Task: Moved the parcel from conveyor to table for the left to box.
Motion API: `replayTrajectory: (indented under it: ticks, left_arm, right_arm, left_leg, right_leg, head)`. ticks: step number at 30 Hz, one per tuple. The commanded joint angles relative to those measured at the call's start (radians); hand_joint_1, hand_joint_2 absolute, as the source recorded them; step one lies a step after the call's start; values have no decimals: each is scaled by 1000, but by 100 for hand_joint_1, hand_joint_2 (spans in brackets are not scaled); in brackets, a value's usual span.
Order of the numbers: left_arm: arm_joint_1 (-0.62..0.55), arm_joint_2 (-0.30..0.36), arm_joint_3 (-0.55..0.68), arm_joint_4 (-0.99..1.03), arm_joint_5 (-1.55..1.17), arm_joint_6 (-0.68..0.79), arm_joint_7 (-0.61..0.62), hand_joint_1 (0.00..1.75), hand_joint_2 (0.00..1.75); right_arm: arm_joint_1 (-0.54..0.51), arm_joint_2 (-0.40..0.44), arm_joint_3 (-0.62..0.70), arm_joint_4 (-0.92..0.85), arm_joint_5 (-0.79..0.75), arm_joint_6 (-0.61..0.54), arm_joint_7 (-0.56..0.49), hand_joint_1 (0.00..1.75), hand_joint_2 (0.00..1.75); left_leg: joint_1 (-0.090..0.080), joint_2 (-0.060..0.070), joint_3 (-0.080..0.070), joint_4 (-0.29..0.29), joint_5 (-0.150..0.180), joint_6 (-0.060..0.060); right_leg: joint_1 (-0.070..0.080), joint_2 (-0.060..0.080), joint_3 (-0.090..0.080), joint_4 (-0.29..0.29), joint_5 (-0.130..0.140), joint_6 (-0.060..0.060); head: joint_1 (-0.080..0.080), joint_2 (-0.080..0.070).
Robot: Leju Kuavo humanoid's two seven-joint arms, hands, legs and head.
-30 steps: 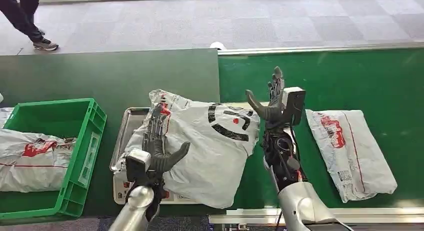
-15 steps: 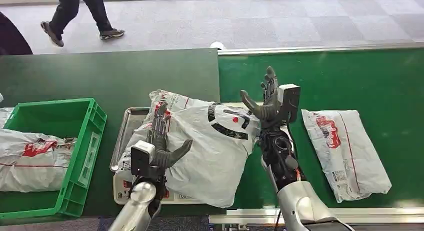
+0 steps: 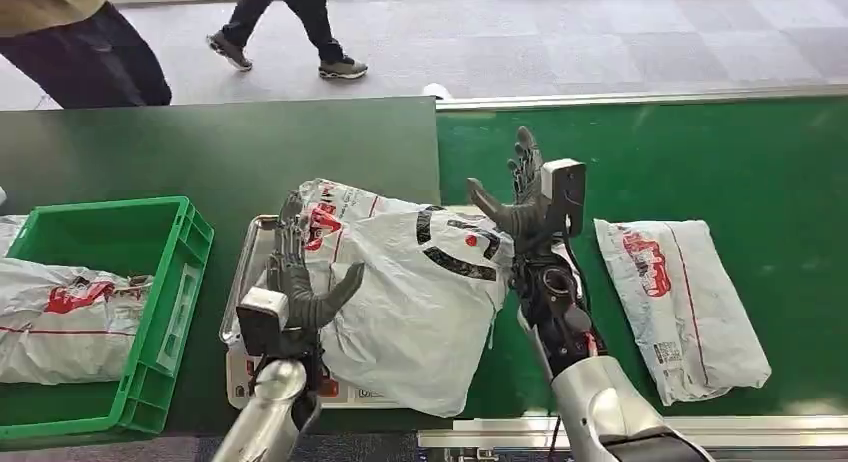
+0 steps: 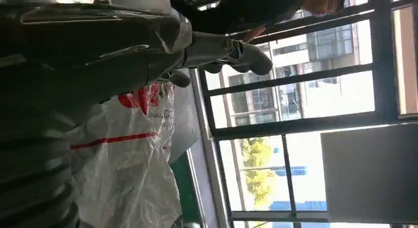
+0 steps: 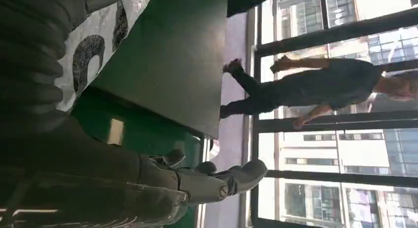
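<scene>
A big grey-white parcel (image 3: 420, 292) with black marks lies across a metal tray (image 3: 250, 244) on the dark green table, its right edge reaching the conveyor belt (image 3: 650, 162). My left hand (image 3: 300, 282) stands against the parcel's left side, fingers straight and thumb spread over the bag, holding nothing. My right hand (image 3: 520, 197) is upright at the parcel's right edge, fingers apart and empty. The left wrist view shows the bag's red print (image 4: 123, 154) beside that hand's fingers (image 4: 222, 50). In the right wrist view, fingers (image 5: 212, 181) stretch past the parcel (image 5: 98, 45).
A second white parcel (image 3: 675, 302) lies on the belt to the right of my right arm. A green crate (image 3: 180, 272) at the left holds another parcel (image 3: 60, 317). People (image 3: 290, 22) walk on the floor beyond the table.
Both hands have shifted a little left and farther away, staying spread. The second parcel has ridden left on the belt. People have walked rightward behind the table.
</scene>
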Motion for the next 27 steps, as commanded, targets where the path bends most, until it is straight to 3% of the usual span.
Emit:
replayTrajectory:
  ticks: [1, 4, 5, 19, 21, 27]
  left_arm:
    - [11, 56, -89, -68, -63, 81, -3, 0, 175]
    - [-12, 50, -98, 9, -116, 89, -3, 0, 175]
    - [-36, 61, -133, 85, -290, 119, 96, 0, 175]
    - [-33, 48, -117, 97, -305, 113, 91, 0, 175]
    - [-43, 62, -150, 137, -488, 101, 241, 0, 175]
    - [-22, 29, -82, 174, -680, 4, 386, 0, 175]
  right_arm:
    - [-59, -16, 71, 94, 22, 13, 16, 0, 175]
    - [-52, -23, 70, 86, 22, 16, 16, 0, 175]
    - [-43, -26, 64, 71, 24, 15, 16, 0, 175]
    - [-41, -28, 61, 66, 26, 16, 17, 0, 175]
    - [-36, -28, 58, 59, 35, 17, 23, 0, 175]
    - [-19, -24, 42, 27, 66, 25, 42, 0, 175]
  left_leg:
    - [1, 0, 1, 0, -1, 0]
    - [1, -2, 2, -1, 0, 0]
    - [1, -2, 2, -1, 0, 0]
    - [1, -1, 2, 0, 0, 0]
    - [2, -1, 2, 0, 0, 0]
    - [0, -1, 1, 0, 0, 0]
  right_leg:
    - [1, 1, 1, 0, 0, -1]
    - [1, -1, 3, -2, 0, -1]
    - [1, -1, 4, -2, 0, -1]
    - [1, 0, 2, -1, 0, -1]
    - [2, 0, 3, -2, 0, -1]
    - [0, 0, 2, -1, 0, 0]
  head:
    - [0, 0]
    - [0, 0]
    - [0, 0]
    - [0, 0]
    - [0, 0]
    - [0, 0]
